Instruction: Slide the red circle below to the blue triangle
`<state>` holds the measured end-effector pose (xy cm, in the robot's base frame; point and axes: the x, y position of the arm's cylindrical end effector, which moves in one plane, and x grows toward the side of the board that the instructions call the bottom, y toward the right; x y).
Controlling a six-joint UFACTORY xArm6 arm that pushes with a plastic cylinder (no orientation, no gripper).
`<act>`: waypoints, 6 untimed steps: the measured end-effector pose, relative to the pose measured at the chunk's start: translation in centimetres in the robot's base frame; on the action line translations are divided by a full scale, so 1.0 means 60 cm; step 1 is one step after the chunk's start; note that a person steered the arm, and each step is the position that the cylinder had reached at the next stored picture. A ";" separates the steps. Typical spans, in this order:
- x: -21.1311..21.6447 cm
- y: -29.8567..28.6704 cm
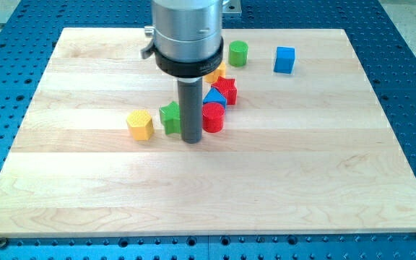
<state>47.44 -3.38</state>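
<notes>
The rod stands upright near the middle of the wooden surface (85, 195). My tip (192, 140) rests just left of the red circle (213, 117), between it and the green block (170, 117). No pincer is fitted, so none shows.

The red circle sits directly below the blue triangle (214, 97), touching it. A red star (226, 89) lies just beyond. A yellow block (141, 124) stands left of the green one.

A green cylinder (238, 53) and blue cube (284, 60) sit near the top edge. A yellow piece (217, 73) is partly hidden behind the rod's housing.
</notes>
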 end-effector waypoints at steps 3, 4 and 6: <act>0.000 0.105; -0.013 0.041; 0.059 0.014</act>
